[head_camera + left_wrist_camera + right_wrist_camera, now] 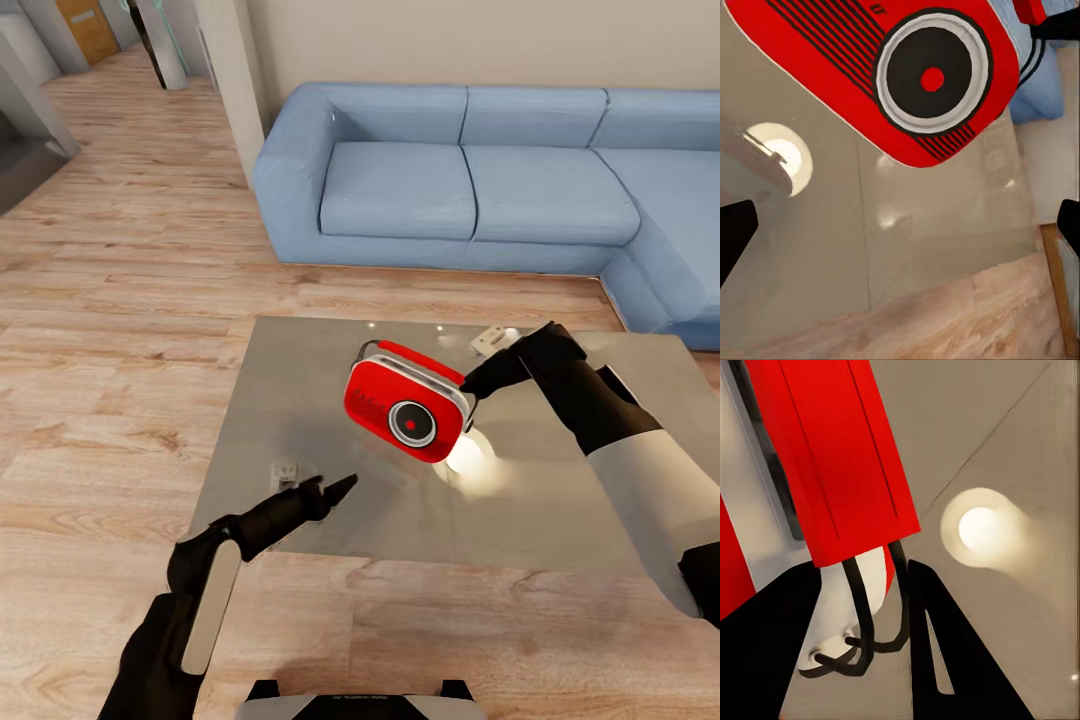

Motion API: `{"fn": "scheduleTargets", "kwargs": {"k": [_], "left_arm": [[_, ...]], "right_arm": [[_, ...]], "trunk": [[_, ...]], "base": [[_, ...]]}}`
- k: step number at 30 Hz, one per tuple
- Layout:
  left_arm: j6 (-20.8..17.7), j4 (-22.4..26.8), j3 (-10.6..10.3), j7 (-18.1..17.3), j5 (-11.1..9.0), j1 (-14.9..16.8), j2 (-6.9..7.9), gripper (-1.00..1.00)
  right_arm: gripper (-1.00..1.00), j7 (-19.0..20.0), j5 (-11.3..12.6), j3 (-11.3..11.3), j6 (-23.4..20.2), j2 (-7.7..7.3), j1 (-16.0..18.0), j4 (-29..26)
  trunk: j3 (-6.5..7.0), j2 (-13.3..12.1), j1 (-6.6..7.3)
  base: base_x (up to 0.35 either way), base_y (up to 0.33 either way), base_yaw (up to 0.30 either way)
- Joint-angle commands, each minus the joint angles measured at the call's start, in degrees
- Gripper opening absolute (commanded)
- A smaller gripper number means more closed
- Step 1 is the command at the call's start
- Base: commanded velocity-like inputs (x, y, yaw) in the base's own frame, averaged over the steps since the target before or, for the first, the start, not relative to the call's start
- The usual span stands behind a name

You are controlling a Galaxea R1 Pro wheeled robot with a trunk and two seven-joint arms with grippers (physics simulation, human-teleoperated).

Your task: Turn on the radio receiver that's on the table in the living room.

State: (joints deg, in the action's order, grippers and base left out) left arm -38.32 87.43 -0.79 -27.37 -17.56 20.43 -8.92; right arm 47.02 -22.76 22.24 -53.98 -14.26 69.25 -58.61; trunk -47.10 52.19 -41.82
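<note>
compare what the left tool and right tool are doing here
The right tool is shut on the radio receiver, holding it tilted above the table; the left tool is open and holds nothing. The right one touches the radio; the left sits apart, nearer the table's front edge. Both are black.

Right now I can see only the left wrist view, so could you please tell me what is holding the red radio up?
Observer: The right gripper grips the radio receiver at its end, lifted and tilted above the table.
Operator: Thank you. Is my left gripper touching it?
Observer: No, the left gripper hangs open, apart from it, nearer the robot.
Operator: What lies beyond the table?
Observer: A blue sofa against the wall.
</note>
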Motion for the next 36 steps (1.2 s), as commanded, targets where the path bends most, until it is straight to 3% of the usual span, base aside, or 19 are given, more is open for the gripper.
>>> {"fn": "scheduleTargets", "kwargs": {"k": [1, 3, 4, 12, 15, 16, 36], "left_arm": [[-0.53, -0.01, 0.00, -0.21, -0.45, 0.77, -0.11, 1.00], [-1.37, -0.03, 0.00, -0.41, -2.26, 2.16, -0.25, 1.00], [-1.62, -0.04, 0.00, -0.44, -3.13, 2.49, -0.27, -1.00], [-3.13, -0.07, -0.01, -0.49, -7.16, 4.99, -0.35, -1.00], [-4.60, -0.07, -0.05, -0.45, -9.87, 6.12, -0.38, -1.00], [-5.31, -0.09, -0.08, -0.29, -12.09, 6.82, -0.38, -1.00], [-8.41, -0.33, -0.09, 0.24, -13.03, 9.00, -1.08, -1.00]], "right_arm": [[-1.00, 0.00, 0.70, 0.00, -0.24, -0.08, 0.01, -0.02], [-1.00, 0.00, 0.69, 0.00, -0.25, -0.19, 0.01, -0.02], [-1.00, 0.00, 0.69, 0.00, -0.25, -0.21, 0.01, -0.02], [-1.00, 0.00, 0.62, 0.05, -0.25, -0.23, 0.01, -0.02], [-1.00, 0.00, 0.62, 0.07, -0.25, -0.19, 0.01, -0.05], [-1.00, 0.00, 0.62, 0.08, -0.25, -0.17, 0.01, -0.14], [-1.00, 0.08, 0.70, 0.09, -0.33, -0.12, 0.01, -0.11]], "trunk": [[0.00, 0.00, 0.00], [0.00, 0.00, 0.00], [0.00, 0.00, 0.00], [0.00, 0.00, 0.00], [0.00, 0.00, 0.00], [0.00, 0.00, 0.00], [0.00, 0.00, 0.00]], "base": [[0.000, 0.000, 0.000], [0.000, 0.000, 0.000], [0.000, 0.000, 0.000], [0.000, 0.000, 0.000], [0.000, 0.000, 0.000], [0.000, 0.000, 0.000], [0.000, 0.000, 0.000]]}}
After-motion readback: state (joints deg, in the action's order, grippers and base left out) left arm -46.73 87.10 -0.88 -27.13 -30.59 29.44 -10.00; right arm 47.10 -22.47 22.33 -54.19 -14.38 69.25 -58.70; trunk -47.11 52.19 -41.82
